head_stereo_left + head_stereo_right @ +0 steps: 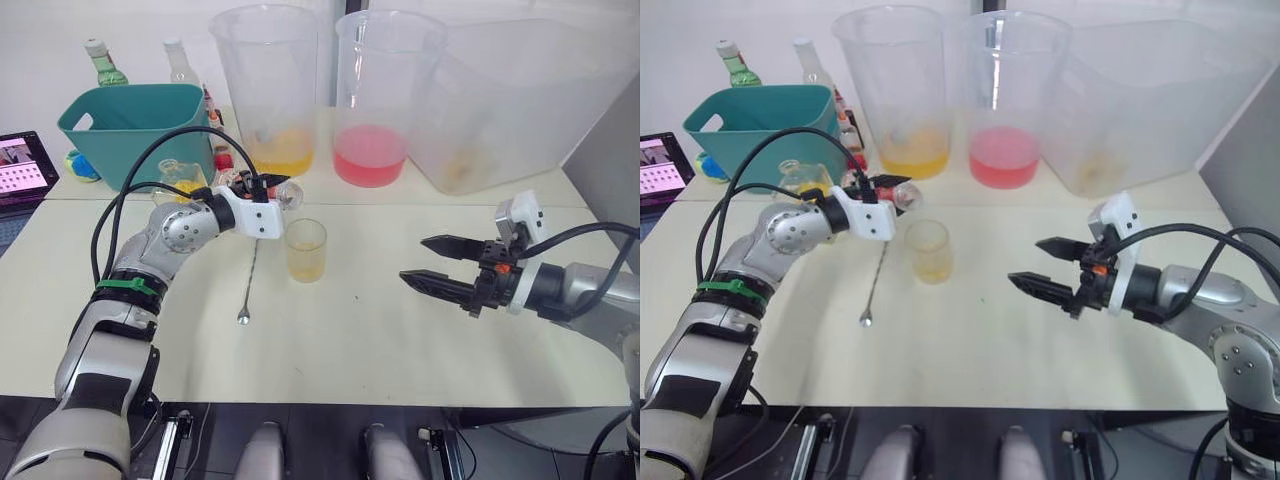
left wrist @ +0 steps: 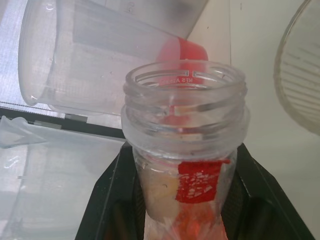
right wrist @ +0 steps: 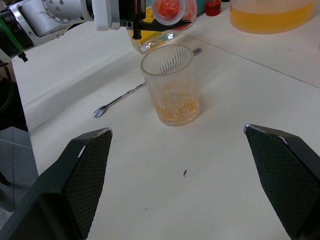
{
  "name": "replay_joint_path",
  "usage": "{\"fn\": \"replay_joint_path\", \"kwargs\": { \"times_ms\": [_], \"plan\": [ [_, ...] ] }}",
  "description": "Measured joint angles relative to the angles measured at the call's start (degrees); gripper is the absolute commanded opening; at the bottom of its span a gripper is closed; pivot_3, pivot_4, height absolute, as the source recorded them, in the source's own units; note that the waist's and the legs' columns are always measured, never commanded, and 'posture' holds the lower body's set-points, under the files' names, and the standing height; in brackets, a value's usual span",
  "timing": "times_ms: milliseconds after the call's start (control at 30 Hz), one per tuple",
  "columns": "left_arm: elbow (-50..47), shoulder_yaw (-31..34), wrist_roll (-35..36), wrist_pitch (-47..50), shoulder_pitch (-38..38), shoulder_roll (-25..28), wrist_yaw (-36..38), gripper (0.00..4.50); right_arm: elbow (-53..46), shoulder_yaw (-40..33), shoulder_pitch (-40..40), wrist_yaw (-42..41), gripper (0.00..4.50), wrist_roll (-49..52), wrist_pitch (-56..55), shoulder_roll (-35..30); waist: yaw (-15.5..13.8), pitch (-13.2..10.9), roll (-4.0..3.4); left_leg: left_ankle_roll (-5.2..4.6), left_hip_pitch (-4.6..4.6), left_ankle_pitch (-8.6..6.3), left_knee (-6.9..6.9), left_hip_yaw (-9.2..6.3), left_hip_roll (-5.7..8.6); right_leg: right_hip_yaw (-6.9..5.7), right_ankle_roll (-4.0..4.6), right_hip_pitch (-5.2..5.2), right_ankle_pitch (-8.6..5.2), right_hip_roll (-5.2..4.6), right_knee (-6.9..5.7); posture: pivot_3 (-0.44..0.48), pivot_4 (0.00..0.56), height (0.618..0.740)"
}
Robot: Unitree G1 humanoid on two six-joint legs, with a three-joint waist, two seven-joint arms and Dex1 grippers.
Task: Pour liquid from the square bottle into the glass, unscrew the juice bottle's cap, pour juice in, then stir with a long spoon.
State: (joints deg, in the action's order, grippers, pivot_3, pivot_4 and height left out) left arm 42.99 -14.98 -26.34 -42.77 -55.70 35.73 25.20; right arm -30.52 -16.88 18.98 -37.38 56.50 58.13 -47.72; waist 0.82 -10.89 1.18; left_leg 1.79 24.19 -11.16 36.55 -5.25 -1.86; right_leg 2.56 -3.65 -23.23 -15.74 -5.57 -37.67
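Left tool (image 1: 262, 187) around tilted juice bottle (image 2: 185, 150)

Two big beakers (image 1: 264, 85) (image 1: 385, 90) at the top centre, one glass (image 1: 306, 249), one spoon (image 1: 247, 282), one teal bin (image 1: 138, 125), two bottles (image 1: 103, 62) (image 1: 180, 62) at the upper left.

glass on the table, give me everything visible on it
The glass is a small clear tumbler with straight, vertically ribbed sides, standing upright on the white table. A shallow layer of yellow liquid sits in its bottom; the rest is empty. Nothing grips or touches it. The long spoon lies flat on the table beside it, on the robot's left. The left gripper holds the uncapped juice bottle tipped on its side just behind and above the rim.
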Motion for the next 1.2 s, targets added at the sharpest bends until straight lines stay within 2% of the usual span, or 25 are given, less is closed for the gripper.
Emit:
{"fn": "replay_joint_path", "kwargs": {
  "times_ms": [433,667,1200],
  "plan": [
    [4.1,-4.0,-8.5,-5.6,-2.4,0.4,-8.4,1.52,-3.7,1.1,-0.4,5.5,4.47,0.5,-0.1,1.7,0.1,0.0,0.0,0.0,-0.01,0.0,0.03,0.0,0.01,0.0,0.0,0.0,0.0,0.0,-0.06,0.0,0.15,0.74],
    [4.9,-7.4,-16.5,-6.2,-4.2,2.2,-15.7,1.52,-4.3,2.7,-0.5,6.2,4.47,0.5,-0.2,1.8,0.1,0.0,0.0,0.0,-0.01,0.0,0.03,0.0,0.01,-0.01,0.0,0.0,0.0,0.0,-0.12,0.0,0.15,0.74],
    [5.2,-10.4,-23.0,-7.7,-6.7,3.5,-24.1,1.52,-4.9,4.5,-0.5,6.6,4.47,0.5,-1.4,2.8,0.1,0.0,0.0,0.0,0.0,0.0,0.06,-0.01,0.02,-0.01,-0.01,0.0,0.0,-0.01,-0.29,0.0,0.15,0.74]
  ]
}}
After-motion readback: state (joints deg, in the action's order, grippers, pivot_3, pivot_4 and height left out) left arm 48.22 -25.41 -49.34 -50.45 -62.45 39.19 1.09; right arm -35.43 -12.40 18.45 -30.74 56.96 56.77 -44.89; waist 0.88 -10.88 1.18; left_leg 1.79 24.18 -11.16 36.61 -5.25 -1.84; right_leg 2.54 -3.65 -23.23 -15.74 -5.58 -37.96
